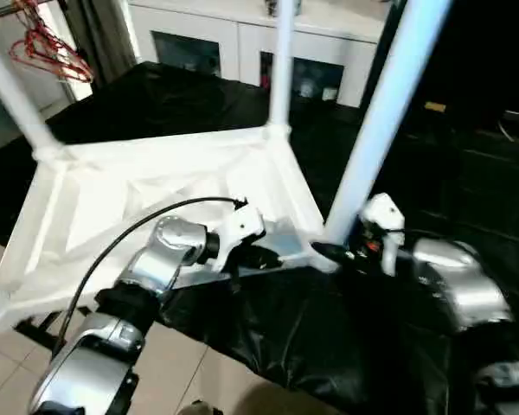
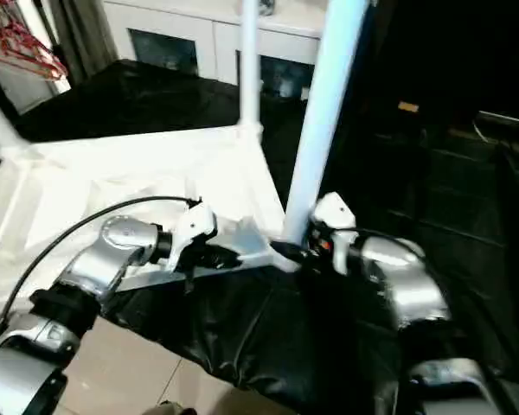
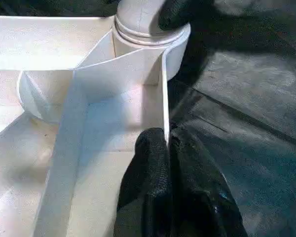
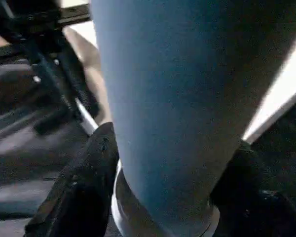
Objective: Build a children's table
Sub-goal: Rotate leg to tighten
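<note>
1. you are looking down at a black-covered work surface (image 1: 346, 346) with the children's table top (image 1: 156, 194) lying on it upside down, ribbed underside facing up, its near left part hanging past the surface's edge over the pale tiled floor (image 1: 208, 380).
2. behind it, at the far edge of your view, a white cabinet with glass doors (image 1: 242, 47) is standing, and red hangers (image 1: 48, 43) are dangling at the upper left.
3. three legs are rising from the top's corner sockets: the near-right leg (image 1: 385, 112) is leaning up and to the right, the far leg (image 1: 281, 65) is standing at the far corner, and the left leg (image 1: 13, 91) is slanting up from the far-left corner.
4. your right gripper (image 4: 167, 187) is sitting at the base of the near-right leg, a black finger on either side of the tube just above the socket collar (image 3: 148, 29); the fingers are spread to the leg's width and pressing against it, so it is holding that leg.
5. your left gripper (image 3: 167, 148) is reaching in from the near side onto the top's rim (image 3: 164, 98) just beside that same corner socket; its two black fingertips are pinching the thin upright rim wall between them, one inside and one outside.
6. a black cable (image 1: 121, 242) is looping over your left forearm.
</note>
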You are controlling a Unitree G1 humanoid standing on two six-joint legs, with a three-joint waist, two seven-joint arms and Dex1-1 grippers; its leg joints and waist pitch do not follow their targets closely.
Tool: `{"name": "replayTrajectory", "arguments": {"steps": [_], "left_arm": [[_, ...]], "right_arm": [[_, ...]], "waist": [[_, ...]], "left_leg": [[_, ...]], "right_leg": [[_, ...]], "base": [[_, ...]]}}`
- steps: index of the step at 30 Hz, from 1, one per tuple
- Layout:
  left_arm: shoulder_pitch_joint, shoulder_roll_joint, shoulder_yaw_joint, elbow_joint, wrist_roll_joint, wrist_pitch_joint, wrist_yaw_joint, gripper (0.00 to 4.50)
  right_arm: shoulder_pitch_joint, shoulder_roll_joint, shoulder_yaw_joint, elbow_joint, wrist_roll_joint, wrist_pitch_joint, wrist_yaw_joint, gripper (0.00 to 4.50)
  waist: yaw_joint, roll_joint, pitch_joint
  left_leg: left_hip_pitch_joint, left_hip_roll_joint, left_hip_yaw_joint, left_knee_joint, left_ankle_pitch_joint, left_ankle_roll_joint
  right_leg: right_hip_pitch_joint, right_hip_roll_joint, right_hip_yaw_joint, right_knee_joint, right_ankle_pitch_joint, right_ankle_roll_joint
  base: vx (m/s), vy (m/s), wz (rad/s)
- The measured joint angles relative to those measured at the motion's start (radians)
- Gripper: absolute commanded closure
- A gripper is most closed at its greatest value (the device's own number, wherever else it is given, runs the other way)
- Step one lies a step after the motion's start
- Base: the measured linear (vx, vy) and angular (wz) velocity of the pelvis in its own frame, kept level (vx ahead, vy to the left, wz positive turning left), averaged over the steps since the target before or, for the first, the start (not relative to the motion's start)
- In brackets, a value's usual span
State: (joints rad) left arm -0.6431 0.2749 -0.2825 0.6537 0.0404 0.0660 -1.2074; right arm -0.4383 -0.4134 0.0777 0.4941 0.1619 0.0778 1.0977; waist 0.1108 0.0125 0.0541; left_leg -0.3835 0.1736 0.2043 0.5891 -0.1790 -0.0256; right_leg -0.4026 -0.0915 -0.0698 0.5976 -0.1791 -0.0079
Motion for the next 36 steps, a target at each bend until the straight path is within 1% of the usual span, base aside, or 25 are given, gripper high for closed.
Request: {"name": "replayTrajectory", "arguments": {"steps": [1, 4, 11, 15, 19, 24, 26, 28, 30, 32, 34, 35, 36], "left_arm": [[0.001, 0.007, 0.000, -0.001, -0.001, -0.002, -0.009, 4.50], [0.006, 0.019, -0.001, -0.009, -0.007, -0.003, -0.037, 4.50], [0.016, 0.034, -0.001, -0.021, -0.012, -0.003, -0.060, 4.50], [0.018, 0.036, -0.001, -0.026, -0.013, -0.002, -0.065, 4.50], [0.018, 0.018, 0.000, -0.022, -0.008, 0.009, -0.032, 4.50], [-0.024, -0.045, 0.012, 0.051, 0.015, 0.029, 0.126, 4.50], [-0.052, -0.084, 0.020, 0.095, 0.033, 0.041, 0.208, 4.50], [-0.066, -0.106, 0.023, 0.117, 0.037, 0.050, 0.253, 4.50], [-0.086, -0.136, 0.031, 0.146, 0.051, 0.063, 0.321, 4.50], [-0.100, -0.153, 0.032, 0.165, 0.057, 0.068, 0.364, 4.50], [-0.108, -0.164, 0.032, 0.174, 0.065, 0.068, 0.382, 4.50], [-0.108, -0.165, 0.032, 0.174, 0.065, 0.067, 0.383, 4.50], [-0.109, -0.166, 0.032, 0.174, 0.065, 0.067, 0.383, 4.50]], "right_arm": [[0.002, -0.006, 0.002, -0.005, 0.001, 0.000, 0.010, 2.14], [0.003, -0.019, 0.016, -0.017, 0.006, 0.004, 0.044, 2.46], [0.009, -0.021, 0.028, -0.034, 0.009, 0.012, 0.068, 2.52], [0.018, -0.023, 0.028, -0.052, 0.015, 0.030, 0.067, 2.52], [0.046, 0.008, 0.009, -0.072, 0.015, 0.049, 0.008, 2.52], [0.035, 0.108, -0.037, -0.029, -0.031, 0.039, -0.259, 2.53], [0.010, 0.165, -0.061, 0.010, -0.053, 0.039, -0.404, 2.53], [-0.003, 0.193, -0.072, 0.028, -0.063, 0.040, -0.490, 2.53], [-0.037, 0.253, -0.087, 0.064, -0.093, 0.042, -0.636, 2.53], [-0.067, 0.284, -0.092, 0.102, -0.112, 0.038, -0.724, 2.53], [-0.078, 0.294, -0.095, 0.124, -0.117, 0.022, -0.758, 2.53], [-0.079, 0.296, -0.100, 0.129, -0.116, 0.015, -0.758, 2.18], [-0.079, 0.296, -0.102, 0.131, -0.115, 0.011, -0.756, 1.98]], "waist": [[0.002, 0.000, 0.000], [0.002, 0.000, 0.000], [0.004, 0.000, 0.000], [0.005, 0.000, 0.000], [0.006, 0.000, 0.000], [-0.002, -0.001, -0.001], [-0.009, -0.001, -0.001], [-0.011, -0.001, -0.001], [-0.017, -0.001, -0.001], [-0.019, -0.001, -0.001], [-0.018, -0.001, -0.001], [-0.018, 0.000, -0.001], [-0.018, 0.000, -0.001]], "left_leg": [[0.000, 0.000, 0.000, 0.000, 0.000, 0.000], [0.000, 0.000, 0.000, 0.001, 0.000, 0.000], [0.000, 0.000, 0.000, 0.002, 0.000, 0.000], [0.000, 0.000, 0.000, 0.003, 0.000, 0.000], [0.000, 0.000, 0.000, 0.003, 0.000, 0.000], [0.003, 0.000, 0.000, 0.004, 0.002, -0.002], [0.006, 0.000, 0.000, 0.004, 0.002, -0.002], [0.006, -0.001, 0.000, 0.004, 0.002, -0.002], [0.007, -0.001, 0.000, 0.004, 0.002, -0.002], [0.008, -0.001, 0.000, 0.003, 0.002, -0.002], [0.008, -0.001, 0.000, 0.003, 0.002, -0.002], [0.008, -0.001, 0.000, 0.003, 0.002, -0.002], [0.008, -0.001, 0.000, 0.003, 0.002, -0.002]], "right_leg": [[0.000, 0.000, 0.000, 0.000, 0.000, 0.000], [0.000, 0.000, 0.000, 0.001, 0.000, 0.000], [0.000, 0.000, 0.000, 0.003, 0.000, 0.000], [0.000, 0.000, 0.000, 0.003, 0.000, 0.000], [0.000, 0.000, 0.000, 0.003, 0.000, 0.000], [0.002, 0.000, 0.001, 0.004, 0.001, -0.001], [0.004, 0.000, 0.002, 0.003, 0.000, -0.001], [0.004, 0.000, 0.002, 0.003, 0.000, 0.000], [0.006, 0.000, 0.002, 0.003, 0.000, 0.000], [0.006, 0.000, 0.002, 0.003, 0.000, 0.000], [0.006, 0.000, 0.002, 0.002, 0.000, 0.000], [0.007, 0.000, 0.003, 0.003, 0.000, 0.000], [0.007, 0.000, 0.002, 0.003, 0.000, -0.001]], "base": [[0.000, 0.000, 0.00], [0.000, 0.000, 0.00], [0.000, 0.000, 0.00], [0.000, 0.000, 0.00], [0.000, 0.000, 0.00], [0.000, 0.000, 0.00], [0.000, 0.000, 0.00], [0.000, 0.000, 0.00], [0.000, 0.000, 0.00], [0.000, 0.000, 0.00], [0.000, 0.000, 0.00], [0.000, 0.000, 0.00], [0.000, 0.000, 0.00]]}}
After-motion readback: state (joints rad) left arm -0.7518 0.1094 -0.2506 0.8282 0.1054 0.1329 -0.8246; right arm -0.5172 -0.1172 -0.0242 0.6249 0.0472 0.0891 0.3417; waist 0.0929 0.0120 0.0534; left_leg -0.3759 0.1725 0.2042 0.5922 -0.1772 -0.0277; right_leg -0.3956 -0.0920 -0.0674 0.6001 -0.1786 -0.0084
